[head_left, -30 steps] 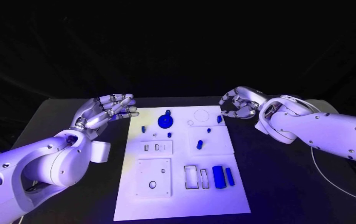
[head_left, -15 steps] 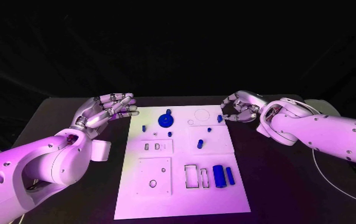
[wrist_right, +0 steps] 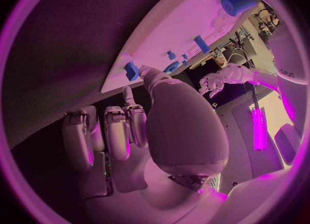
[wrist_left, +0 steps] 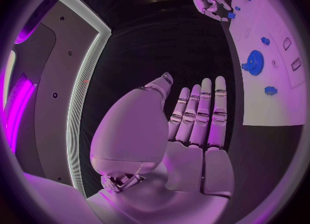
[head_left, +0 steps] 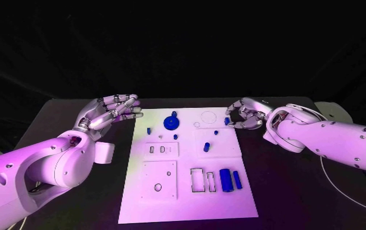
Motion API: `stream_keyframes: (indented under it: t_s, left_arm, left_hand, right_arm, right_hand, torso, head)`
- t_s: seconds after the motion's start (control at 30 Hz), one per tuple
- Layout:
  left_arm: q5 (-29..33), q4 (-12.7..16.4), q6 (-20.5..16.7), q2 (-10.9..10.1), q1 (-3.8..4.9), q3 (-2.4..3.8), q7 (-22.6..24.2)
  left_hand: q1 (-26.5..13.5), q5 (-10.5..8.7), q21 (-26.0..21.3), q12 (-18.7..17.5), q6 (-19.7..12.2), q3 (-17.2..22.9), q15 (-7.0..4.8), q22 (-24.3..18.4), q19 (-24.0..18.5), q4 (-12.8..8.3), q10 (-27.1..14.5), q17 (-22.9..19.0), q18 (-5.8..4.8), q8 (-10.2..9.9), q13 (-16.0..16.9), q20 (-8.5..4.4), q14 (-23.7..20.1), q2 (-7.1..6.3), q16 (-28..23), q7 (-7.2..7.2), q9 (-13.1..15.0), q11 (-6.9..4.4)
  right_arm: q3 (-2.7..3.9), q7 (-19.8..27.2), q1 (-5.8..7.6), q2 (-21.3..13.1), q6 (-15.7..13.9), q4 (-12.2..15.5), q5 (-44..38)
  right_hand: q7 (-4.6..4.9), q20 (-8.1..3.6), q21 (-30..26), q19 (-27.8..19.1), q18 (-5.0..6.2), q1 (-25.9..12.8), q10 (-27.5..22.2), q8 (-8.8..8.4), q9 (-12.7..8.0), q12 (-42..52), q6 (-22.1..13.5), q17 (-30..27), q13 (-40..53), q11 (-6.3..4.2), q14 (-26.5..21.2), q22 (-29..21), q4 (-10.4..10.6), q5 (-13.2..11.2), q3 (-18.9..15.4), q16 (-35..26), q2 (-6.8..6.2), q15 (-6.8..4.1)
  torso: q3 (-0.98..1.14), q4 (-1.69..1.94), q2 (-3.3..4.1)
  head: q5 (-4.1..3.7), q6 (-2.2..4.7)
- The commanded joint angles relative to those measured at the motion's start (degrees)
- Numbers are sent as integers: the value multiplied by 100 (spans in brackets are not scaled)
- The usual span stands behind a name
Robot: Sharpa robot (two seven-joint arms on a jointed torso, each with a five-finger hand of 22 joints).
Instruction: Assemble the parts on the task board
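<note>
The white task board [head_left: 186,198] lies in the middle of the black table. On it are a blue gear [head_left: 172,122], several small blue pegs such as one at mid-board [head_left: 206,146], and two blue blocks [head_left: 225,178] near the right edge. My right hand [head_left: 245,115] hovers at the board's far right edge with its fingers curled in. Its thumb [wrist_right: 150,77] reaches close to a small blue piece [wrist_right: 132,71] on that edge [head_left: 226,120]; I cannot tell if it touches. My left hand [head_left: 110,111] is off the far left corner, fingers [wrist_left: 200,105] straight and apart, holding nothing.
Rectangular and round cut-outs [head_left: 196,180] are spread over the board's near half. A thin cable [head_left: 324,172] runs over the table on the right. A pale round object [head_left: 336,111] sits at the table's far right corner.
My right hand and forearm have sunk slightly toward the board's far right edge. The left hand has barely moved, and the parts lie where they were.
</note>
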Motion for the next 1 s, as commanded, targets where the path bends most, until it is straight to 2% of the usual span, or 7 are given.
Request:
stream_keyframes:
  t_s: [0.03, 0.3, 0.57, 0.83, 1.0]
  left_arm:
    - [8, 2, 87, 7, 5, 5, 45]
    - [8, -3, 86, 7, 5, 5, 44]
    - [8, -8, 85, 10, 5, 4, 39]
    - [8, -9, 84, 10, 5, 4, 34]
    - [8, -9, 85, 8, 5, 4, 29]
  left_hand:
    - [3, -11, -30, -16, 58, 36, 5, -9, 11, -7, 34, 5, 81, -9, 7, 23, -26, -70, -23, 195, 2, -4]
    - [3, -11, -30, -16, 58, 36, 5, -9, 11, -7, 34, 5, 81, -9, 7, 23, -26, -70, -23, 195, 2, -4]
    - [3, -11, -30, -16, 58, 36, 5, -9, 11, -7, 34, 5, 81, -9, 7, 23, -26, -70, -23, 195, 2, -4]
    - [3, -11, -30, -16, 58, 36, 5, -9, 11, -7, 34, 5, 81, -9, 7, 23, -26, -70, -23, 195, 2, -4]
    - [0, -11, -33, -25, 58, 46, 5, -12, 12, -8, 34, 10, 81, -13, 4, 23, -24, -67, -29, 196, 0, -3]
  right_arm:
    - [-1, 8, -22, 24, 116, -11, -62]
    - [-1, -13, -65, 88, 104, -55, -41]
    - [0, -52, -104, 151, 58, -118, -34]
    - [0, -98, -118, 184, -49, -166, -32]
    - [1, -165, -120, 208, -238, -200, -32]
  right_hand:
    - [1, 6, 23, 579, -31, 30, 142, -21, -5, 12, -31, 1476, 1020, 35, 579, 1483, -4, 16, -30, 21, -41, 45]
    - [-4, 22, 49, 599, -40, 28, 169, 22, 24, 51, 65, 1497, 1049, 36, 584, 1510, 16, 0, -36, 28, 9, 53]
    - [-79, -2, 49, 599, -40, 39, 223, 184, 101, 124, 396, 1508, 1101, -25, 587, 1510, 39, -79, 20, 31, 116, 9]
    - [-129, -36, 49, 599, -40, 55, 243, 253, 131, 149, 519, 1508, 1119, -69, 587, 1510, 45, -108, 92, 31, 201, -30]
    - [-189, -82, 49, 599, -40, 120, 275, 330, 169, 188, 617, 1508, 1148, -124, 587, 1510, 16, -170, 238, 31, 382, -79]
  torso:
    - [-2, 7, 0]
    - [3, -2, 2]
    - [1, 6, -2]
    - [0, 0, -3]
    - [-7, 6, -4]
  head:
    - [-16, -10]
    - [-3, -10]
    - [-8, -18]
    - [0, -27]
    - [-8, -30]
